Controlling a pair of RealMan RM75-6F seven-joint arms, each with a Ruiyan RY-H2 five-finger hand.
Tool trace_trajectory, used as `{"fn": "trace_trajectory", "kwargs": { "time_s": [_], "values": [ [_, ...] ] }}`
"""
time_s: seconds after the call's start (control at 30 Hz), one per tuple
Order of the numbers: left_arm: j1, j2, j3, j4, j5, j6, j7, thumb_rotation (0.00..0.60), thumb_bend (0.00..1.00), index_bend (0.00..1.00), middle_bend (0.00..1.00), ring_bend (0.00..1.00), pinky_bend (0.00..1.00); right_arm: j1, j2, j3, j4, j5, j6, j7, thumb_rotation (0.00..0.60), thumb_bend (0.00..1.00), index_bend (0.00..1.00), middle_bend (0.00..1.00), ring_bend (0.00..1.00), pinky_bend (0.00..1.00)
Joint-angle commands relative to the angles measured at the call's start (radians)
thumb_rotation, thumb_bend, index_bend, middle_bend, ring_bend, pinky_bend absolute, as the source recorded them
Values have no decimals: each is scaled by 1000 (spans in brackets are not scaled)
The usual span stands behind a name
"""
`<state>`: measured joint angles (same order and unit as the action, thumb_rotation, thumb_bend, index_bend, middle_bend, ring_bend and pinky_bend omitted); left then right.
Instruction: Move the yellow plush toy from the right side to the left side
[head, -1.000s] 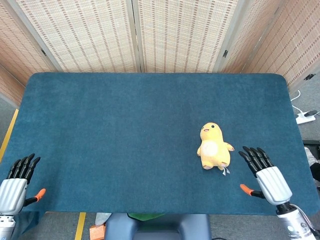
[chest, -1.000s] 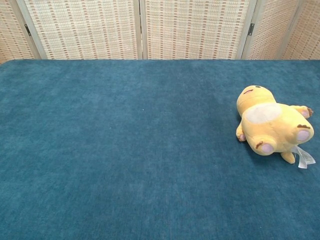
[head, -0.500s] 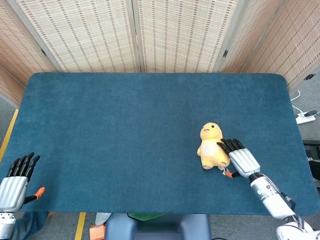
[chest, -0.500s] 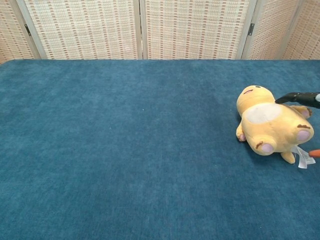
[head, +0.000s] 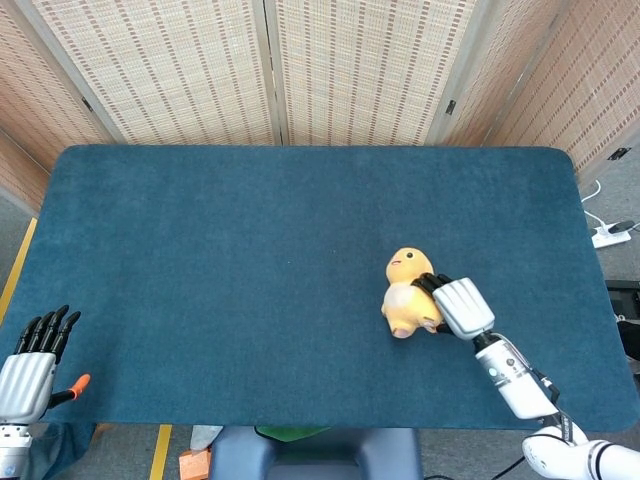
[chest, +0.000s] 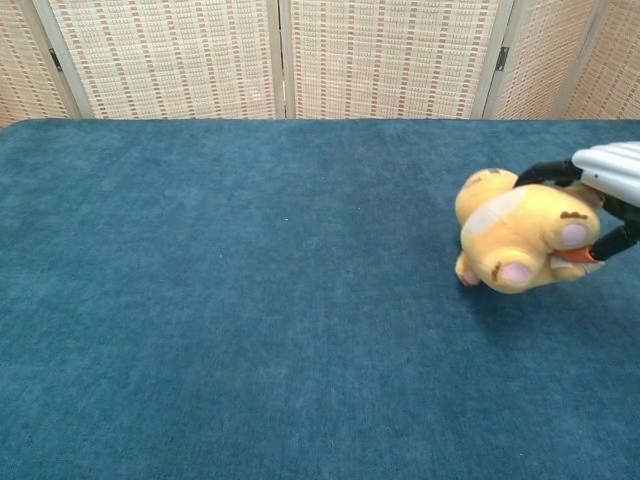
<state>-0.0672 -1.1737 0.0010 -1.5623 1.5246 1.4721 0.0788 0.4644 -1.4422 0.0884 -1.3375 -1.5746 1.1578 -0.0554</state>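
The yellow plush toy (head: 404, 298) lies on the right half of the blue table, tipped toward the left. My right hand (head: 458, 305) grips its right side, black fingers over the top and the orange-tipped thumb under it. In the chest view the yellow plush toy (chest: 512, 236) shows its pale belly and purple foot pads, with the right hand (chest: 606, 180) curled round it at the frame's right edge. My left hand (head: 30, 366) rests at the table's near left corner, holding nothing, fingers straight and side by side.
The blue felt table (head: 250, 240) spans both views. Woven folding screens (head: 350, 60) stand behind its far edge. A white power strip (head: 612, 234) lies on the floor to the right.
My right hand has moved from beside the toy onto it and closed round it. The toy has shifted left and turned slightly. The left hand has stayed put.
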Motion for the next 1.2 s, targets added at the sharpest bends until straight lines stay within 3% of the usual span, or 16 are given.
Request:
{"fn": "trace_trajectory", "kwargs": {
  "time_s": [0.03,0.17,0.3,0.4,0.5,0.6,0.7,0.77,0.87,0.93,1.2],
  "values": [
    [-1,-2,-1,-2,-2,0,8,600,258,0,0,0,0,49,-109,-10,115,-209,196,169,600,683,812,807,732,968],
    [-1,0,3,-7,5,0,6,600,260,0,0,0,0,130,-186,-2,124,-280,207,209,600,679,812,786,709,967],
    [3,5,6,-9,11,7,-4,600,260,0,0,0,0,226,-284,17,134,-280,115,201,600,634,811,735,665,928],
    [3,10,10,-9,10,2,-14,600,261,0,0,0,0,284,-369,41,193,-257,49,158,600,563,752,641,622,884],
    [3,14,15,-9,14,-2,-23,600,260,0,0,0,0,329,-441,55,258,-229,-3,151,600,473,638,550,528,757],
    [3,17,18,-7,19,-3,-31,600,261,0,0,0,0,369,-490,69,318,-188,-71,138,600,371,458,428,398,615],
    [3,17,16,-4,17,-2,-39,600,261,0,0,0,0,403,-522,79,385,-172,-112,48,600,247,159,334,294,499],
    [3,15,15,1,19,-1,-44,600,260,0,0,0,0,418,-536,82,410,-151,-150,-11,600,172,20,242,195,365],
    [3,16,20,2,26,-1,-49,600,260,0,0,0,0,428,-527,84,374,-103,-215,-14,600,90,0,42,19,102],
    [4,18,22,1,32,3,-52,600,260,0,0,0,0,422,-515,76,332,-86,-223,7,600,62,0,1,0,12],
    [8,19,28,3,41,9,-57,600,260,0,0,0,0,358,-377,22,90,-56,-197,63,600,0,0,0,0,0]
  ]
}}
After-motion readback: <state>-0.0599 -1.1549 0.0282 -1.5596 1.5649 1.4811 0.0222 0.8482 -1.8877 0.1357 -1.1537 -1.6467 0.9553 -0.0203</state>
